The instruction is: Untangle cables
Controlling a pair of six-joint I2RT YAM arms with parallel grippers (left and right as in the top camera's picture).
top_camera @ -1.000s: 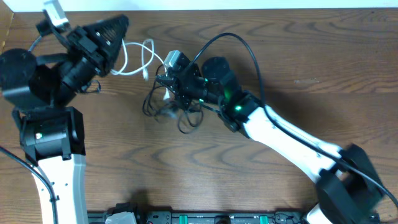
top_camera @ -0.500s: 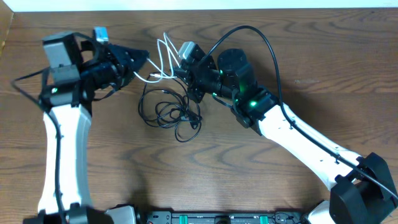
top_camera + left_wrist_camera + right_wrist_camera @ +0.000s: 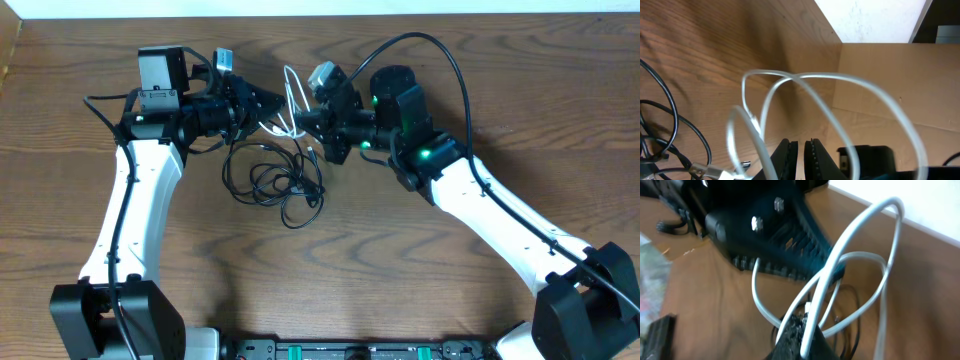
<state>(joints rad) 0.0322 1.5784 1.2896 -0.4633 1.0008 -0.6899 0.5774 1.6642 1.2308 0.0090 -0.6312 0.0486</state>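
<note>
While right jaws pinch white cable (image 3: 840,76), grip points obscured

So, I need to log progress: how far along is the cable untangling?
Done: the white cable looks lifted mostly clear of the black cables. In hand: only the right gripper pinches its loops. Left: the black cables lie tangled together in one heap, and the white one needs laying out.

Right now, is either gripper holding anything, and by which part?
Only the right gripper holds the white cable. The right gripper pinches it along the cord, with loops rising from the grip. The left gripper appears slightly open with nothing between its fingertips.
</note>
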